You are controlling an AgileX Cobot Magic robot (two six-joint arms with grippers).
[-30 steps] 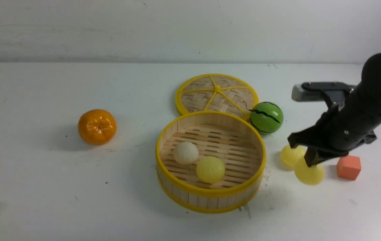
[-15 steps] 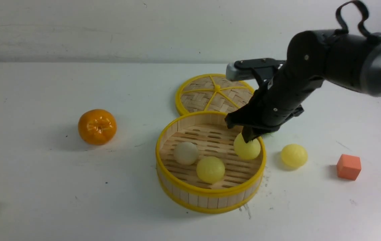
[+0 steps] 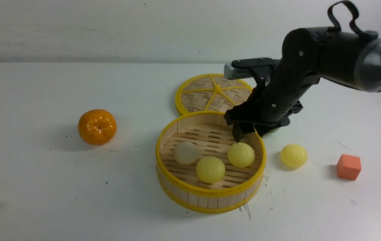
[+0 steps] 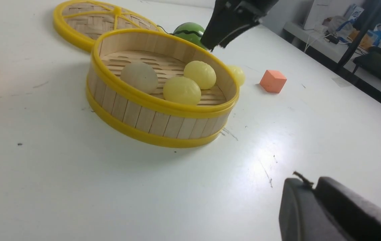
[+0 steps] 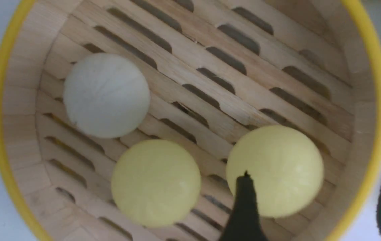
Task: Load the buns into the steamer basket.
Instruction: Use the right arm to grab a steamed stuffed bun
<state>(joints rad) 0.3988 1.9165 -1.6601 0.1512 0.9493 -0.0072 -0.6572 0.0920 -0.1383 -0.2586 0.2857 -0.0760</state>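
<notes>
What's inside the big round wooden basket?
Three buns sit inside the steamer basket: one off-white bun, two yellow buns. The floor right under them is bare.

A round bamboo steamer basket with a slatted wooden floor and a yellow rim fills the view. On its floor, near one another, lie an off-white round bun, a pale yellow round bun and a second pale yellow bun nearest the wall. The black right pincer hangs above, its fingers spread wide. One fingertip overlaps that second bun and the other lies beyond the rim.

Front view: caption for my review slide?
Open right gripper hovers over the steamer basket containing three buns; a fourth bun lies on the table beside it.
</notes>
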